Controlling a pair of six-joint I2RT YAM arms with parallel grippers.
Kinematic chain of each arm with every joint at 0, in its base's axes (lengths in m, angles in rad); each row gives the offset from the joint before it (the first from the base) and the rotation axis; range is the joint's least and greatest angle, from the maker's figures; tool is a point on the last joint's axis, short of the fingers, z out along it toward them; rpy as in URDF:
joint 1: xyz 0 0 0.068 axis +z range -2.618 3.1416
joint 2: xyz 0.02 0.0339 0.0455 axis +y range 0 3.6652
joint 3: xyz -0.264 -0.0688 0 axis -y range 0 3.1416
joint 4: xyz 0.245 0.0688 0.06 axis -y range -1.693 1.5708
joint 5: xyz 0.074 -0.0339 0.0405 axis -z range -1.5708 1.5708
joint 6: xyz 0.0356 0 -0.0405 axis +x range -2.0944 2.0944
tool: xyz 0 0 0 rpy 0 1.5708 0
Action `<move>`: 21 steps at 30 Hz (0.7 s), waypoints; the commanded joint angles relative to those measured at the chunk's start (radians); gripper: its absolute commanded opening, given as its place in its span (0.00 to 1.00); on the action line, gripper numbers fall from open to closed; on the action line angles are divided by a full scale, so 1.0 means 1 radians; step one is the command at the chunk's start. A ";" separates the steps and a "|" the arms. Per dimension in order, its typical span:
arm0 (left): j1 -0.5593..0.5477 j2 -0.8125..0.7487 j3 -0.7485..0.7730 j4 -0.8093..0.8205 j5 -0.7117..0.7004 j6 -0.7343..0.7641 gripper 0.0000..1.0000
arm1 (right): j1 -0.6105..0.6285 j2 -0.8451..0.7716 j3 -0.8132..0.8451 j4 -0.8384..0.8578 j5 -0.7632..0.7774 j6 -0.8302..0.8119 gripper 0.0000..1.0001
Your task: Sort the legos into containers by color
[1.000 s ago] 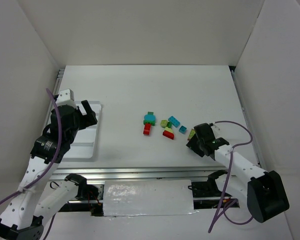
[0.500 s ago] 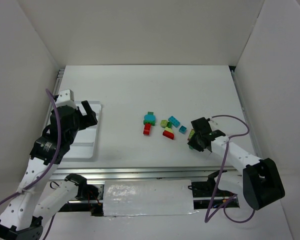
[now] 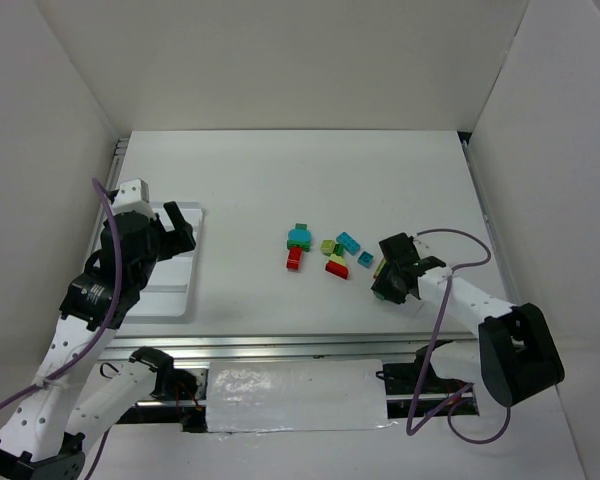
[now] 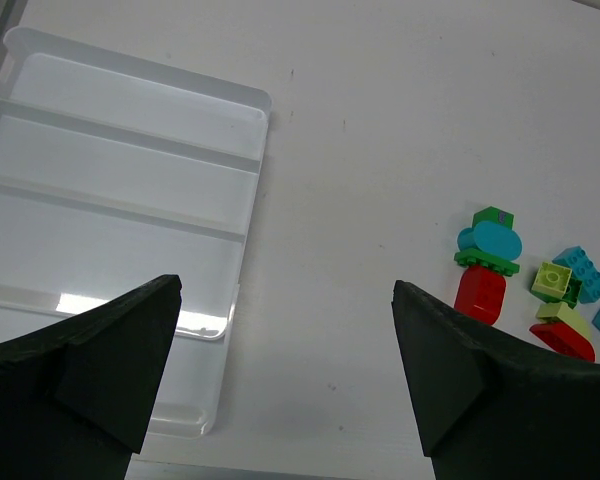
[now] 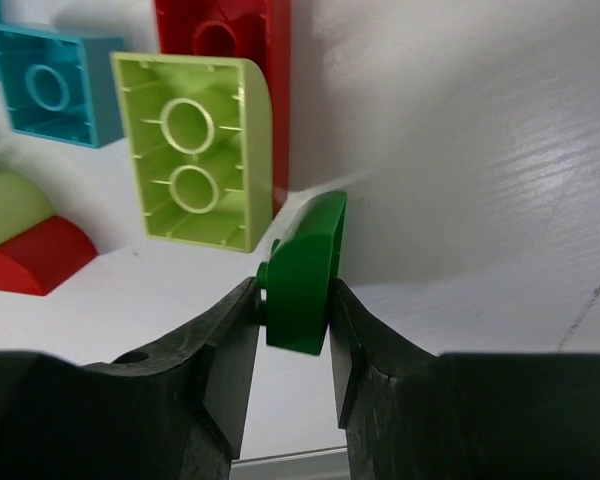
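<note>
Pinches a glossy, curved dark green lego (image 5: 307, 265).
Clamps it in right end effector (image 5: 295, 305); holds left end effector (image 4: 285, 380) spread wide above ridged white tray (image 4: 130, 160).

Both your arms are built alike: white shells on the left arm (image 3: 62, 355) and right arm (image 3: 472, 307), black motor housings (image 3: 92, 296) at the joints, a bulky rounded black housing (image 3: 520, 356) at the right arm's shoulder. A purple cable (image 3: 460, 233) loops along each. On the wrist views your jaws are matte black, thick and wedge-shaped
</note>
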State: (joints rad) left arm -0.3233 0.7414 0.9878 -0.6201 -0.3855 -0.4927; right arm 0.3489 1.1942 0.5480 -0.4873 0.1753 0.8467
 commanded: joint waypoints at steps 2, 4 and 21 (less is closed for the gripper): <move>-0.005 -0.013 0.008 0.034 -0.010 0.028 1.00 | 0.007 0.039 0.013 -0.016 -0.011 -0.014 0.40; -0.005 -0.013 0.008 0.034 -0.010 0.028 0.99 | 0.013 0.018 0.003 -0.007 -0.008 -0.011 0.30; -0.005 0.049 -0.013 0.130 0.611 -0.208 0.99 | 0.429 -0.352 0.053 0.346 -0.405 -0.300 0.00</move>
State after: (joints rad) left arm -0.3241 0.7914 1.0157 -0.5961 -0.0856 -0.5728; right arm 0.7170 0.8589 0.5438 -0.3214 -0.0975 0.6754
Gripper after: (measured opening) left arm 0.994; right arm 0.354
